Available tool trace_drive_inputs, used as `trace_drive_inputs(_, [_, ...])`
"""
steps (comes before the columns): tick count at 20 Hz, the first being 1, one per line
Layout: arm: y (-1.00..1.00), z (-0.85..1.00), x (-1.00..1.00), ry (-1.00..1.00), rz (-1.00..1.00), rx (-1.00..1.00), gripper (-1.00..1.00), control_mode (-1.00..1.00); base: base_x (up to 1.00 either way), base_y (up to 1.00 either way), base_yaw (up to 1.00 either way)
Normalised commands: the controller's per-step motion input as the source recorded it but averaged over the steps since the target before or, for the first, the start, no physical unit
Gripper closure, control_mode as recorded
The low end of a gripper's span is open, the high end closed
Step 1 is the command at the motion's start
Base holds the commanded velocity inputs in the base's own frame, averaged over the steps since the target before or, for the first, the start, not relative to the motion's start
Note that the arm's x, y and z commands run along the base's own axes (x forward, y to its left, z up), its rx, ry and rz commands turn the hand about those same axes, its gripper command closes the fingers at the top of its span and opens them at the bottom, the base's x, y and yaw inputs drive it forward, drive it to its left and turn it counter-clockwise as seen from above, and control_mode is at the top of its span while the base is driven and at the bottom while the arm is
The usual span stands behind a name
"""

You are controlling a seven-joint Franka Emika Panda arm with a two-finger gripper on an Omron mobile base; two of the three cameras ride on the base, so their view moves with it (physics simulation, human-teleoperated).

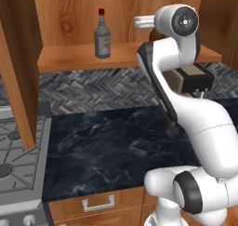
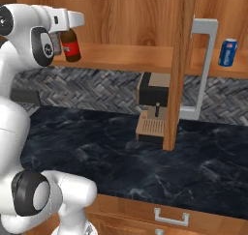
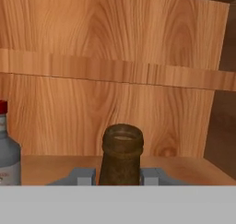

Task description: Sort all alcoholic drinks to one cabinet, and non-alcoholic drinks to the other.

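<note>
One clear liquor bottle with red cap, one brown beer bottle with red label, one blue soda can, one coffee machine, one stove, two drawer handles were counted

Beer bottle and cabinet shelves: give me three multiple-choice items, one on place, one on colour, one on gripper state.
1. Where is the soda can?
A. on the counter
B. on the right cabinet shelf
C. on the stove

2. What colour is the liquor bottle's cap?
A. red
B. green
C. white

3. What is the gripper doing?
A. open over the counter
B. shut on the soda can
C. shut on the beer bottle

Answers: 1 B, the can stands on the shelf right of the door; 2 A, a red cap tops it; 3 C, the fingers flank the bottle's neck.
</note>
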Motion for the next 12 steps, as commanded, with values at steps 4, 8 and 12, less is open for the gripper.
trace_drive_inputs(4, [0.0, -0.09, 0.3, 0.0, 0.02, 0.0, 1.0, -1.0, 0.0, 0.0, 0.0])
trace_drive_inputs(8, [0.0, -0.08, 0.3, 0.0, 0.02, 0.0, 1.0, -1.0, 0.0, 0.0, 0.0])
trace_drive_inputs(12, [0.0, -0.08, 0.3, 0.0, 0.01, 0.0, 1.0, -1.0, 0.0, 0.0, 0.0])
